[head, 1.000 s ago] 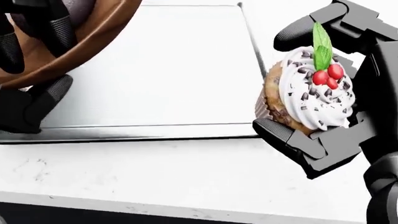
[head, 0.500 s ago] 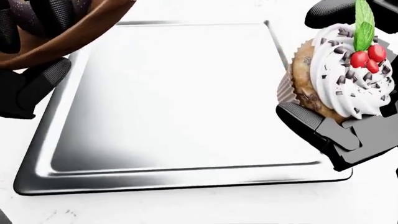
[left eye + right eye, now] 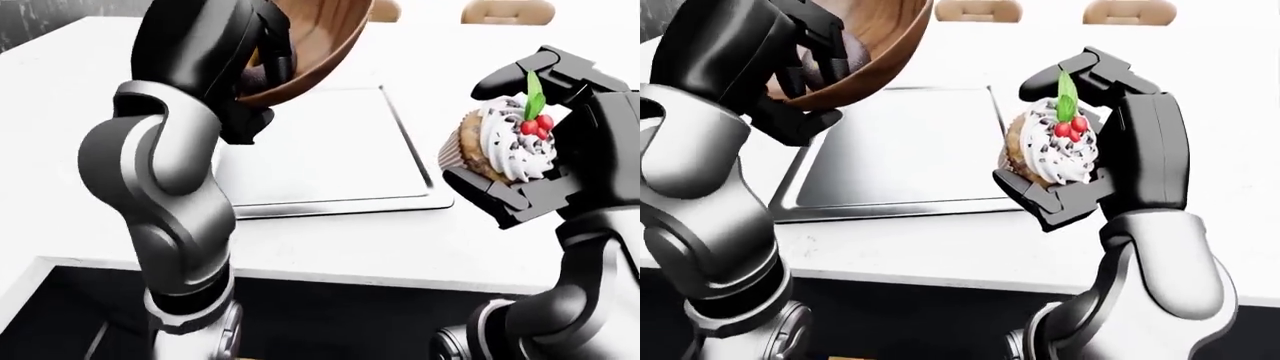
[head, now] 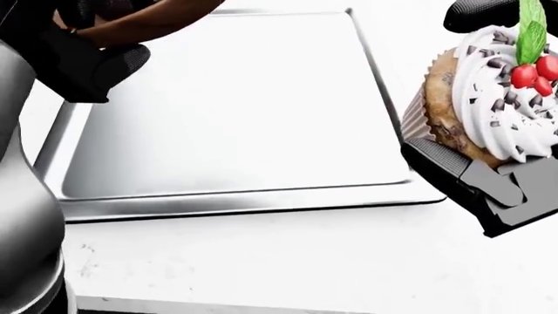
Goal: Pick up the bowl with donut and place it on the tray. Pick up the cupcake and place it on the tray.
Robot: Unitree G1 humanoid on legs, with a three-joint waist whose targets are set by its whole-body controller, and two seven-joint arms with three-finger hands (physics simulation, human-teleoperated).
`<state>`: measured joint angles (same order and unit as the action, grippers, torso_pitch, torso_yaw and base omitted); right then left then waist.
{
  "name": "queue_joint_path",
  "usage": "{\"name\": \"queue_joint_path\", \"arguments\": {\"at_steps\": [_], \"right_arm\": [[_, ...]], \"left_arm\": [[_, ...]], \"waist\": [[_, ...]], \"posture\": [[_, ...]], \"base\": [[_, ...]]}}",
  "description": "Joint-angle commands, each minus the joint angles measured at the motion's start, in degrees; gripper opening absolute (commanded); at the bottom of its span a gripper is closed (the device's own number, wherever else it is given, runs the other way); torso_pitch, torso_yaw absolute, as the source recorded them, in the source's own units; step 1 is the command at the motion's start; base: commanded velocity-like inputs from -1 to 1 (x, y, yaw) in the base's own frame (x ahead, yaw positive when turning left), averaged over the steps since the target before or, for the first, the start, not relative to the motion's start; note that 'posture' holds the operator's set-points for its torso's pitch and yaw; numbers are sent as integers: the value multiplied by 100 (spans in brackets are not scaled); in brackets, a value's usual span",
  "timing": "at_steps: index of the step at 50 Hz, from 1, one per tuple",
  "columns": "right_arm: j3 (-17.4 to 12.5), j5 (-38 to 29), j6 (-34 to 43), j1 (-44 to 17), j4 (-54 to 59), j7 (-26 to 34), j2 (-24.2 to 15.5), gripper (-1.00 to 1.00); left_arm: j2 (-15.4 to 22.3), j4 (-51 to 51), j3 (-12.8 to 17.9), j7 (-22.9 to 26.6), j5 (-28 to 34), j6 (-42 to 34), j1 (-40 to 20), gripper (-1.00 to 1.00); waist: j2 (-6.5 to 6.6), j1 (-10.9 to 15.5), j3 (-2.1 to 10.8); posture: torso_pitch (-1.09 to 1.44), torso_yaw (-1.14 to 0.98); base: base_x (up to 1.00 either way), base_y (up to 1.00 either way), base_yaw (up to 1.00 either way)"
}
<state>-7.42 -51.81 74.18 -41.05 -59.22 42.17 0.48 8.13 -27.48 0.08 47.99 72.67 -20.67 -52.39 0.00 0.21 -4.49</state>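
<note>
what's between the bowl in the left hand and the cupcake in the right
Only the bare tray shows between bowl and cupcake, nothing resting on it, clearest in the left-eye view.

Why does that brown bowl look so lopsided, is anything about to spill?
The bowl in the left hand is tipped steeply above the tray. The cupcake in the right hand leans too. Nothing has spilled.

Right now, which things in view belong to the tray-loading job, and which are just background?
Part of the job:
- bowl, held up in the left robot hand
- cupcake, gripped by the right robot hand
- tray, nothing on it yet

Just there:
- white counter under the tray
- two tan shapes at the top edge, too cropped to identify
</note>
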Motion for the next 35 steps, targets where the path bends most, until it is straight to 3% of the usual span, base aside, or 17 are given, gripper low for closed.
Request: {"name": "queue_joint_path", "arguments": {"at_steps": [1,8,22,35], "right_arm": [[24,-59,-143,-144,-78,34,-15,-100],[52,-204,-154,-190,-78,132,24,-100],[-16,-293,-185,-227,-78,223,59,-100],[-142,48,-170,-169,-78,-4,-59,-100]], "left_arm": [[74,8,110,-477,12,128,-234,-100],[184,948,100,-988,-204,323,-617,-100],[52,2986,-63,-2155,-491,742,-1101,-100],[59,2428,-86,-1555,-277,896,-761,-100]], "waist": [[-12,10,165],[-30,6,201],[-31,21,296],[-10,-24,303]], "posture": [[0,0],[0,0],[0,0],[0,0]], "base": [[0,0,0],[0,0,0],[0,0,0],[0,0,0]]}}
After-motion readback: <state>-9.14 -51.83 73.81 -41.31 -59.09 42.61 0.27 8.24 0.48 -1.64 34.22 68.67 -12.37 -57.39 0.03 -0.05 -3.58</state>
